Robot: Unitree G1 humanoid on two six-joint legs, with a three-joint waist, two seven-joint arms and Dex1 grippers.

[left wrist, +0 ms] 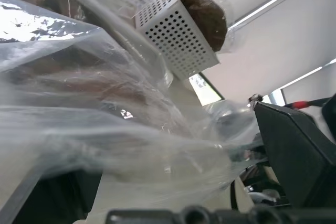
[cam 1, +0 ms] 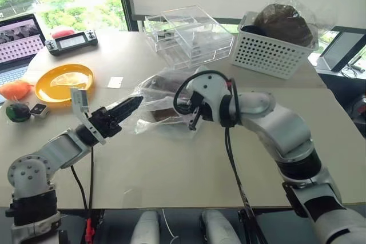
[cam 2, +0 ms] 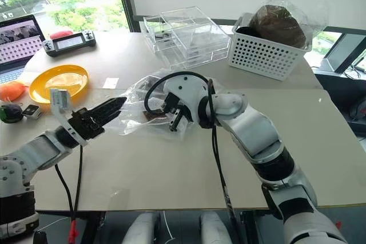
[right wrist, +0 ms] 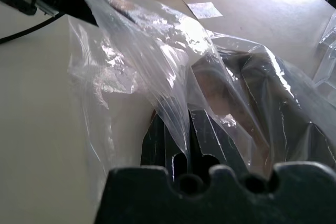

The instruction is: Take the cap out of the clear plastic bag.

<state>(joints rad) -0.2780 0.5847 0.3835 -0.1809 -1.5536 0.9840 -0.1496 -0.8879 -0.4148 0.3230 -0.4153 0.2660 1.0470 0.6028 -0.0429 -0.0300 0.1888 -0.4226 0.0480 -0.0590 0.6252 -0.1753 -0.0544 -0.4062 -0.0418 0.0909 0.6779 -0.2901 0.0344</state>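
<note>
R gripper (cam 1: 193, 119) clenched on a fold of the clear plastic bag (cam 1: 154, 98), film pinched between its black fingers (right wrist: 202, 137) w/ the rest draped over them; wrist angled down toward table (cam 1: 171, 170). L gripper (cam 1: 127, 108) spread wide, nothing clamped; in head views its fingers reach to the bag's 9 o'clock edge, and in L wrist view the film lies right across them, so touching or just beside, can't tell which. Bag sits mid-table between the two grippers, crumpled, partly lifted off the surface at the R-gripper side. The cap (cam 1: 163, 112) is inside the bag, brown fabric seen through the film, lying low against the table; approx. at 9 o'clock of the R gripper and 3 o'clock of the L. From bag outward: small white paper slip (cam 1: 115, 82) at 10 o'clock, near; orange plate (cam 1: 64, 82) further at 9–10 o'clock, well apart. Rigid clear compartment box (cam 1: 189, 35) at 12 o'clock, just beyond bag. White perforated basket (cam 1: 271, 52) at 1–2 o'clock, holding a darker brown cap (cam 1: 283, 24) wrapped in its own clear film. Black handheld controller (cam 1: 71, 42) at 10–11 o'clock, far edge. Laptop (cam 1: 20, 41) at far 9–10 o'clock corner. Orange soft item (cam 1: 15, 90) and small dark ball (cam 1: 17, 112) at 9 o'clock table edge.
</note>
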